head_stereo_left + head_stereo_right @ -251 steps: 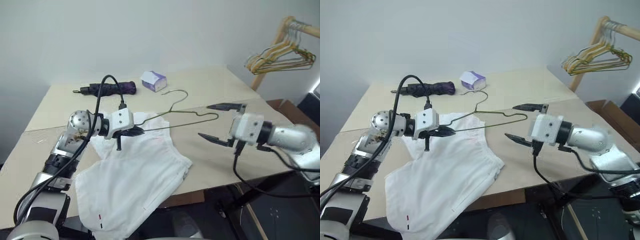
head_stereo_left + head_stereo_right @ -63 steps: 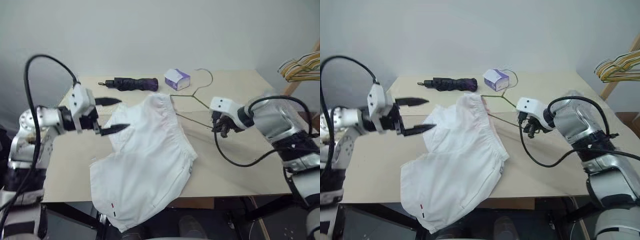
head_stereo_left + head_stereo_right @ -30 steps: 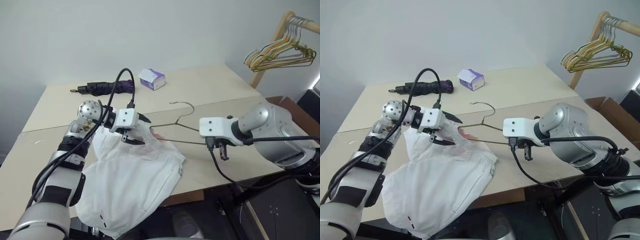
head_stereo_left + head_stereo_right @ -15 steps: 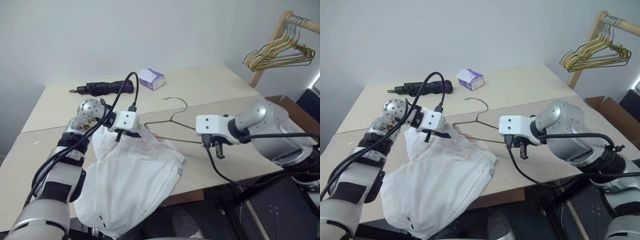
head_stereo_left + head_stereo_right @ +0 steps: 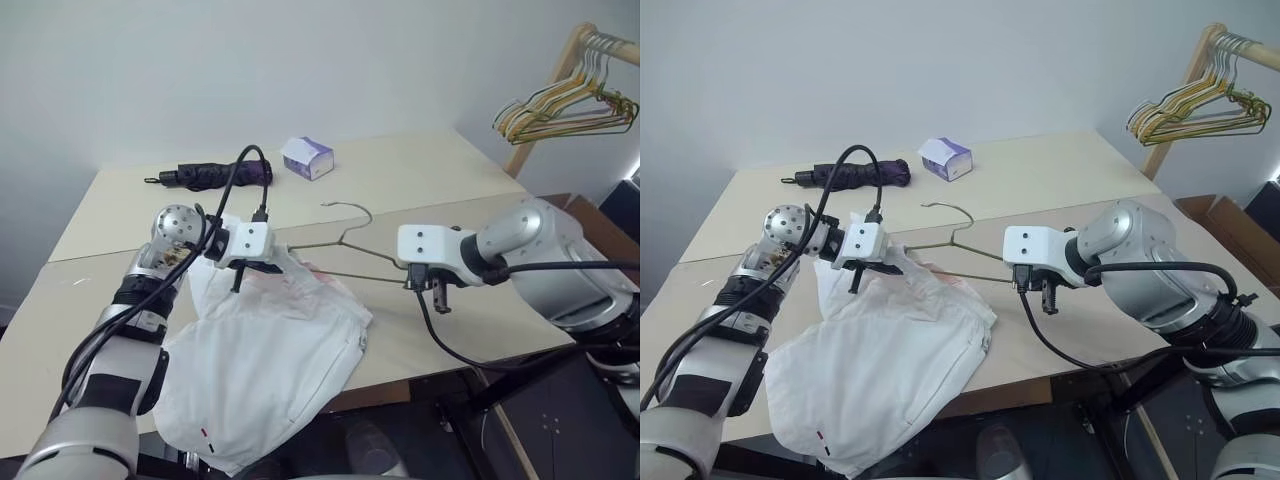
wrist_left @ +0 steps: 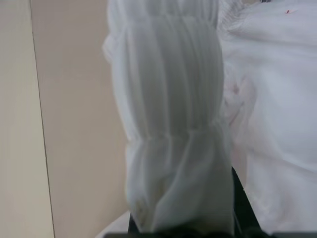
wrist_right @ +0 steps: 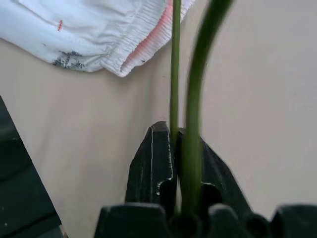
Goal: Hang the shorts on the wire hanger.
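Left gripper (image 5: 247, 272) pinching shorts (image 5: 270, 360) waistband, lifting it clear of counter (image 5: 420, 180); right gripper (image 5: 1042, 287) clamping wire hanger (image 5: 340, 245) end, steadying it for threading.

left hand (image 5: 262, 268) now clamped on shorts (image 5: 265, 350) waistband, no longer spread open

We see the head views evenly lit by soft, diffuse light, with no glare on the table (image 5: 420, 180) and only faint, soft-edged shadows under the umbrella (image 5: 210, 176) and the tissue box (image 5: 308, 158). Both are fairly sharp across the frame, with slight bending toward the edges. In the left wrist view the shorts (image 6: 173, 114) sit very close and look soft and blurred. In the right wrist view the wire hanger (image 7: 195, 99) smears out of focus near the lens.
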You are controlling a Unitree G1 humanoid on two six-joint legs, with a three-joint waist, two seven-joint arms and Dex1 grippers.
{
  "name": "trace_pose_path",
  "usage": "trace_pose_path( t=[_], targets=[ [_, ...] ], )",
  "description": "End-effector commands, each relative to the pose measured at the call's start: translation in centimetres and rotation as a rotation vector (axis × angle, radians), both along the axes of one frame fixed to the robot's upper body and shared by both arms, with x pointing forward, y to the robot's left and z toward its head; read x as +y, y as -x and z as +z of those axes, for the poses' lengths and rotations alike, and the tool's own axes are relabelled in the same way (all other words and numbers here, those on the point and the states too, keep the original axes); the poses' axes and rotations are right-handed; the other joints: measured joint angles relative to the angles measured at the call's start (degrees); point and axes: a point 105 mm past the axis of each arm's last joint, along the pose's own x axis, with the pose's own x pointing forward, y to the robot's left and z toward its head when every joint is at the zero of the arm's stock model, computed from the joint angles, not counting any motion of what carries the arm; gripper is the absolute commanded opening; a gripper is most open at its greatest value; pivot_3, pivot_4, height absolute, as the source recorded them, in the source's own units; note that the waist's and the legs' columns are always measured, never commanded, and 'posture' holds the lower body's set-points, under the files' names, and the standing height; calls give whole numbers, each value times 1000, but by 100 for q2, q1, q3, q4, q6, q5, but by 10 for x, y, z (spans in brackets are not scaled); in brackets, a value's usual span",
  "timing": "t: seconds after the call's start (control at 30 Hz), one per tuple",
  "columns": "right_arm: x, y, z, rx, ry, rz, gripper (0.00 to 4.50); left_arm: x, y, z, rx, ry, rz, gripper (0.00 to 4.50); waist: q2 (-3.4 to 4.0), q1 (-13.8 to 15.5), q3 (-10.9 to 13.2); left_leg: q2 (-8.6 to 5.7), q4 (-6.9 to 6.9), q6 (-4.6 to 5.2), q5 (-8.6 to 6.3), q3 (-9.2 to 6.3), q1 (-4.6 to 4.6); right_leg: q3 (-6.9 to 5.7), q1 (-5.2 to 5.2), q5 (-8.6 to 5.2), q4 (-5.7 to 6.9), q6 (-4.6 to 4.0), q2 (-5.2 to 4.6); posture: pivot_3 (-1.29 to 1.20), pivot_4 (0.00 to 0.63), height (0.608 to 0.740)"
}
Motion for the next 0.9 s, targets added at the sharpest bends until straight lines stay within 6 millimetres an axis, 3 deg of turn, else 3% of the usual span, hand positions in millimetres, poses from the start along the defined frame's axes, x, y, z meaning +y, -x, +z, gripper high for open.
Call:
trace_pose_path(
  t=[0.03, 0.2, 0.3, 0.47, 0.6, 0.77, 0.9],
  targets=[
    [3, 0, 16, -64, -37, 21, 1771, -1, -2, 20, -40, 65, 6, 0, 0, -10, 0, 0, 0, 0, 0, 0, 0, 0, 0, 0, 1, 0, 0, -398, 0, 740],
    [-5, 0, 15, -57, -46, -22, 3406, 0, -1, 21, -16, 85, 11, 0, 0, -50, 0, -1, 0, 0, 0, 0, 0, -1, 1, 0, 2, 0, -1, -409, 0, 740],
    [-21, -6, 23, -83, -69, -110, 4401, 3, -2, 23, -2, 99, 30, 0, 0, -82, 0, -1, 0, 0, 0, 0, 0, 0, 0, 1, 4, -1, -2, -413, 0, 740],
    [-63, -13, 62, -191, -159, -313, 4458, 11, -2, 22, 19, 107, 63, 0, 0, -105, 0, -2, 0, 0, 0, 0, -1, -1, 1, 4, 6, -6, -4, -417, 0, 740],
    [-80, -6, 84, -229, -248, -387, 4458, 14, -1, 21, 29, 106, 74, 0, -2, -127, -1, 0, -1, 1, 0, 3, 0, -2, 3, 6, 16, -10, -6, -429, 0, 740],
    [-95, 4, 90, -241, -386, -463, 4458, 14, -5, 21, 28, 126, 107, 0, -3, -147, -2, 0, 0, 1, -1, 7, 0, -3, 16, 4, 10, -7, -12, -441, 0, 740],
    [-87, 26, 68, -158, -484, -451, 4458, 13, -9, 23, 23, 149, 130, 0, -7, -133, -4, 1, 0, 2, -1, 5, -3, -6, 17, 5, 16, -9, -10, -441, 0, 740]
  ],
)
